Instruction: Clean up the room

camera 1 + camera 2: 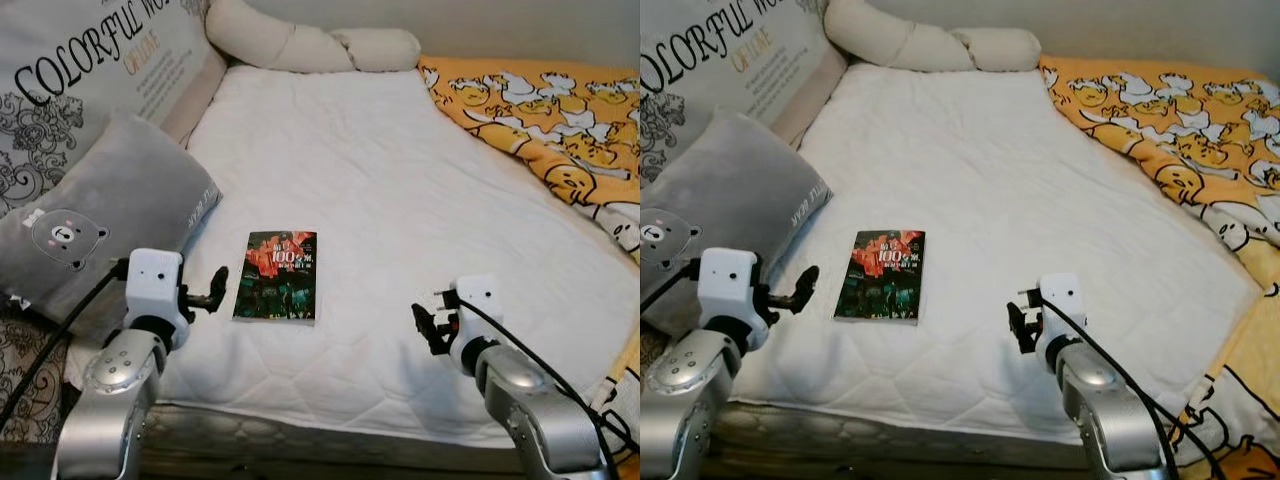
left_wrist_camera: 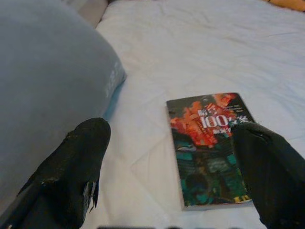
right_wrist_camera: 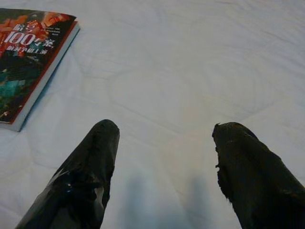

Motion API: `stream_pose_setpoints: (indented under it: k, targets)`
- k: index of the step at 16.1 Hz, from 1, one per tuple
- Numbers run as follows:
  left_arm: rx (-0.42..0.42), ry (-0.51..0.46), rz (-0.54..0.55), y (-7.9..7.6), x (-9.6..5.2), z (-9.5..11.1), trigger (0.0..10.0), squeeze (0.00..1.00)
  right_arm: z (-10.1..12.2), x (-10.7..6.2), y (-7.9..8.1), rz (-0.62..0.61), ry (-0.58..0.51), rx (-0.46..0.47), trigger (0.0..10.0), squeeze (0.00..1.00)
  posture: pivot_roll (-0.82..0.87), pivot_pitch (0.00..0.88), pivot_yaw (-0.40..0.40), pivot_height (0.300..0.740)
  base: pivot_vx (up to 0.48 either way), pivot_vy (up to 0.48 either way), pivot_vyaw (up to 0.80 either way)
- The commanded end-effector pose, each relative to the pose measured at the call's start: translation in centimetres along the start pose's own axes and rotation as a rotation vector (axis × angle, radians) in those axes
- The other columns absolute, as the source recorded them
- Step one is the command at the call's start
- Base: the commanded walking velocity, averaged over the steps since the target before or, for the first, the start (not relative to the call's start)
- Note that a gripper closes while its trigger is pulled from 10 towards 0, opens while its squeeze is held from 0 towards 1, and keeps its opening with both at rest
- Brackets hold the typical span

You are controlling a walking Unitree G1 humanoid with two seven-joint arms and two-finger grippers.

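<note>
— Where are your arms?
— My left gripper (image 1: 216, 290) reaches forward, fingers spread and empty, just left of the dark rectangular paperback book (image 1: 276, 276) lying flat on the white quilted mattress (image 1: 400, 200).
— And the other?
— My right gripper (image 1: 430, 325) hovers right of that book, fingers parted, empty.

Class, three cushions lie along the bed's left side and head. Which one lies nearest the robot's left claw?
The grey bear-face cushion, right beside the left claw. The lettered cushion and the cream knotted one lie farther back.
</note>
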State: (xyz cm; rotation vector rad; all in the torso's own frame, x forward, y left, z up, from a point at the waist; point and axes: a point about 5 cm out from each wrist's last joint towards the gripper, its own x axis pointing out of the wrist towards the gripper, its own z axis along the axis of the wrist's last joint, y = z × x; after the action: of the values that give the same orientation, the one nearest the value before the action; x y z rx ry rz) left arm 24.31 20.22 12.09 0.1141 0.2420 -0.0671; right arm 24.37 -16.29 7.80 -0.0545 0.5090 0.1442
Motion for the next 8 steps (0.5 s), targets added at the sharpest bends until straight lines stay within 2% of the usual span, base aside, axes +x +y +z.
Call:
stream_pose_setpoints:
  k: [1,4,6,8]
  targets:
    - [0.017,0.013,-0.006,-0.26,-0.12,-0.03,10.0,1.00,0.20,-0.03,-0.51,-0.026,-0.009,0.007,10.0,0.00,0.07,0.000,-0.016,0.740,0.000,0.000,0.00]
    - [0.016,0.017,-0.018,-0.63,0.04,0.11,10.0,1.00,-0.12,0.16,-0.60,-0.032,0.007,0.007,10.0,0.00,0.06,0.000,-0.009,0.740,0.000,0.000,0.00]
    - [0.017,0.015,-0.015,-0.51,0.11,0.10,10.0,1.00,0.42,0.21,-0.63,-0.024,-0.013,0.010,10.0,0.00,0.05,0.000,-0.013,0.740,0.000,-0.246,0.00]
    - [0.008,0.009,-0.003,-0.38,0.21,0.17,10.0,1.00,0.84,0.16,-0.74,-0.006,-0.040,0.006,10.0,0.00,0.05,0.000,-0.022,0.740,0.000,-0.278,-0.74]
